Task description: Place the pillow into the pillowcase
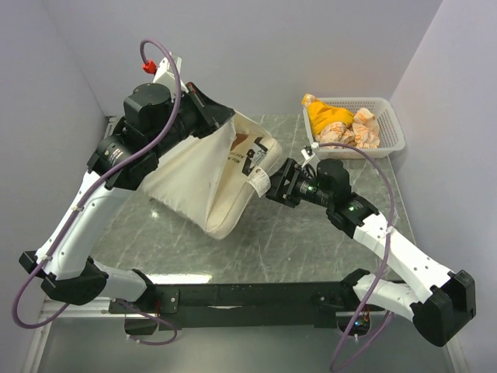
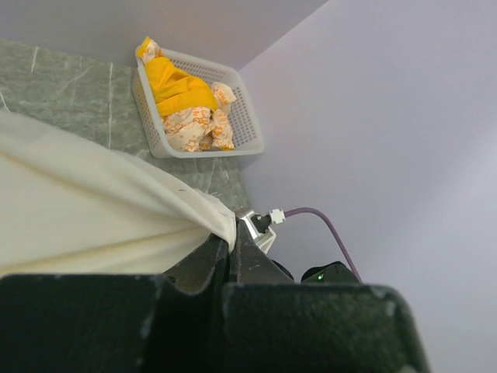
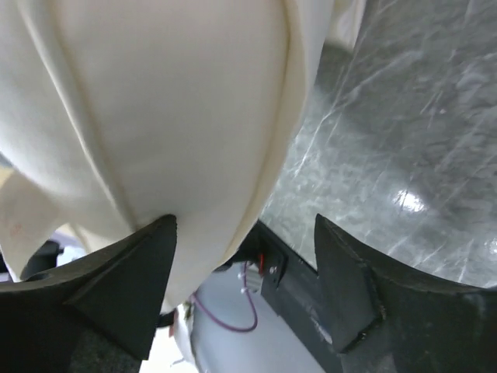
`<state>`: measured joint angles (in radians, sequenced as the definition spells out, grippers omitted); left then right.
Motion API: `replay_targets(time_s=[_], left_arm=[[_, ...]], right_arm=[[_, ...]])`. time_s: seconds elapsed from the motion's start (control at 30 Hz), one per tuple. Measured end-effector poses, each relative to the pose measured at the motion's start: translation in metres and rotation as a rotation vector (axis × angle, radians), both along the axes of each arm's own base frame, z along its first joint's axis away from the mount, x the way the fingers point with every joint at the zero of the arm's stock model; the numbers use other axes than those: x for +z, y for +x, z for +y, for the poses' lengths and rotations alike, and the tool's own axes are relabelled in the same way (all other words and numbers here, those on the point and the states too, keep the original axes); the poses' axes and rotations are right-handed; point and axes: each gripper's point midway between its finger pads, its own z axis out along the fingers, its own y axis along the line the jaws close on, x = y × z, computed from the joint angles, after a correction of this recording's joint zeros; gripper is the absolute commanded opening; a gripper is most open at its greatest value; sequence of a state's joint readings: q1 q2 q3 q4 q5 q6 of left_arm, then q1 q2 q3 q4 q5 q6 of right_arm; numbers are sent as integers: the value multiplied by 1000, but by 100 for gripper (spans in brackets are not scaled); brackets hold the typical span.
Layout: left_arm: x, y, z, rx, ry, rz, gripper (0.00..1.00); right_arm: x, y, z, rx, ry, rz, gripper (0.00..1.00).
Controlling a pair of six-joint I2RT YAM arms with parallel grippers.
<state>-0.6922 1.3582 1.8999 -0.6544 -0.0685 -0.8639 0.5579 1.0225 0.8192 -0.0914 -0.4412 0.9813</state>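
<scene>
Top external view, from the left: the left pincer (image 1: 217, 116) is raised above the grey-green marbled worktop (image 1: 311, 233) and is clenched on an upper corner of the large, thin, limp cream-white fabric pillowcase (image 1: 190, 179). The left wrist view shows the cloth (image 2: 93, 210) pinched tight between the closed jaws of that pincer (image 2: 231, 237). From this corner the sack hangs slanting down, and its lower end hangs above the worktop near the middle.

The plump cream-white rectangular pillow (image 1: 252, 151), with brown print on its face, sits partly inside the sack's mouth. Its right part sticks out toward the right arm.

The right pincer (image 1: 273, 186) is just beside that exposed edge, by a small white tag. In the right wrist view its jaws (image 3: 245, 221) stand wide apart, released. A rounded bulge of cream fabric lies between them and touches only one finger (image 3: 147, 264); whether it is pillow or case I cannot tell.

At the far right rear stands a white plastic mesh basket (image 1: 392, 116) holding a yellow cloth (image 1: 326, 116) and orange-patterned cloths (image 1: 359, 134).
</scene>
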Motion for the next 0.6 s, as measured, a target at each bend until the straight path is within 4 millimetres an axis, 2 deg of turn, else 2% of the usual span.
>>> replay_targets(time_s=[0.03, 0.37, 0.5, 0.6], left_arm=[[0, 0, 0, 0, -1, 0, 1], [3, 0, 0, 2, -16, 3, 1], [6, -1, 1, 7, -18, 0, 1], [7, -1, 2, 10, -18, -1, 1]], right_arm=[[-2, 2, -1, -17, -11, 2, 72], [-16, 6, 2, -58, -10, 10, 68], [-17, 16, -3, -113, -31, -10, 53], [-17, 24, -8, -164, -37, -22, 51]])
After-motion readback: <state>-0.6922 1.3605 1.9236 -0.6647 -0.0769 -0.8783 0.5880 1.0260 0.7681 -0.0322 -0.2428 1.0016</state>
